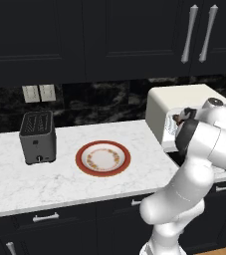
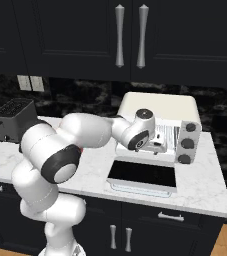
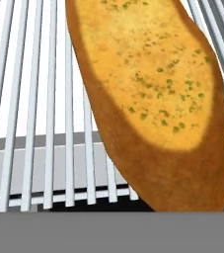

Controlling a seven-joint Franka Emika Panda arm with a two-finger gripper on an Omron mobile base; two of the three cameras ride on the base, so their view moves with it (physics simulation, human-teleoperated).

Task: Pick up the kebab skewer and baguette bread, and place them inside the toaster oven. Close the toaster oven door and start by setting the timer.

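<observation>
- Inside the toaster oven [image 2: 157, 107], the baguette bread [image 3: 153, 99] lies flat on the wire rack [image 3: 34, 123], seen close from the hand view.
- The gripper [image 2: 155, 145] reaches into the oven mouth above the lowered toaster oven door [image 2: 142, 175]; its jaws stand fully apart and hold nothing.
- The bread looks light and stiff-crusted, with a softer, paler, herb-flecked top; it probably crumbles if squeezed hard.
- A hold across its narrow width, on the brown crust edges near the middle, seems safest; the rounded sides could slip.
- On the counter [image 1: 59, 179] the red-rimmed plate [image 1: 103, 158] sits beside the slot toaster [image 1: 37, 137].
- The kebab skewer cannot be made out.
- The door is not yet closed and the knobs [image 2: 187, 142] wait untouched.
</observation>
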